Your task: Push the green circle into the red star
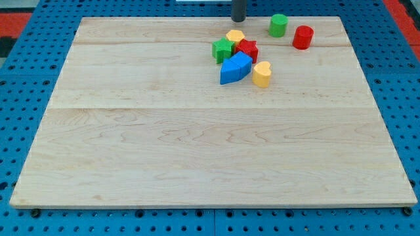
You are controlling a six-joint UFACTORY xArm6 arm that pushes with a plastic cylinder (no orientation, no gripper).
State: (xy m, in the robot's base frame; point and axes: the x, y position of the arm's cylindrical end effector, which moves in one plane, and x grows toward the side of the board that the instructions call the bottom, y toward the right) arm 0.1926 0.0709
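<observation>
The green circle (278, 25) stands near the board's top edge, right of centre. The red star (247, 49) lies lower and to the left of it, packed in a cluster with a yellow block (235, 37), a green star-like block (222, 49) and a blue block (235, 68). My tip (239, 19) is at the view's top edge, just above the yellow block and left of the green circle, touching neither.
A yellow heart (262, 74) lies right of the blue block. A red cylinder (302, 37) stands right of the green circle. The wooden board (197, 144) lies on a blue pegboard surface.
</observation>
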